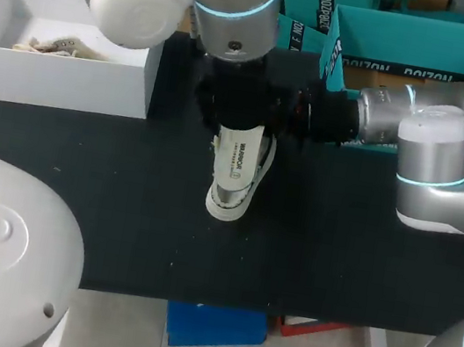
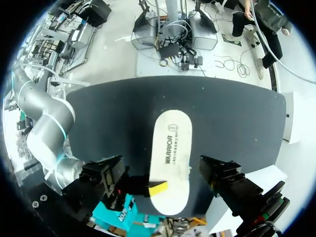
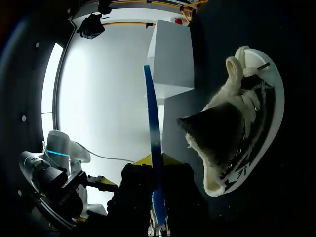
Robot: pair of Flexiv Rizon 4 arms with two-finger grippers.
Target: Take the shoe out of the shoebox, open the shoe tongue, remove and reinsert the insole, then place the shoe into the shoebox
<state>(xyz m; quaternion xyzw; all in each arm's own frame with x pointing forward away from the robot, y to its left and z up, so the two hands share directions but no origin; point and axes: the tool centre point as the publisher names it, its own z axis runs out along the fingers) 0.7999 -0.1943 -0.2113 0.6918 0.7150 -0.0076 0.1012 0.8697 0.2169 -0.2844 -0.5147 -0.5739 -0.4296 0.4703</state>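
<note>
Surface: black matte table (image 1: 119, 208). At its far right stands the open teal cardboard shoebox (image 1: 431, 47), and at its far left a white rectangular box (image 1: 61, 78).

Item 1: white-soled shoe with a cream fleecy collar (image 3: 232, 123). It stands on the table near the middle, outside the shoebox and held by nothing.

Item 2: white foam insole with dark print (image 2: 170, 148). It is out of the shoe and held above it, covering most of it from overhead.

Item 3: right gripper (image 3: 158, 160). It is closed on the insole's end nearest the shoebox, one yellow tip lying on the printed face. The thin blue strip between its tips is probably this insole edge-on. The shoe sits beside and below this gripper, apart from it.

Item 4: left arm (image 1: 236, 14). It hangs directly over the shoe. The left gripper, under that wrist, is open and empty.

Hazards for you:
- The insole is pinched at one end only, so the free end may sag, buckle or catch on the collar.
- The unheld shoe may slide or tip if pushed.
- The two wrists are crowded together, so contact between them is likely.
</note>
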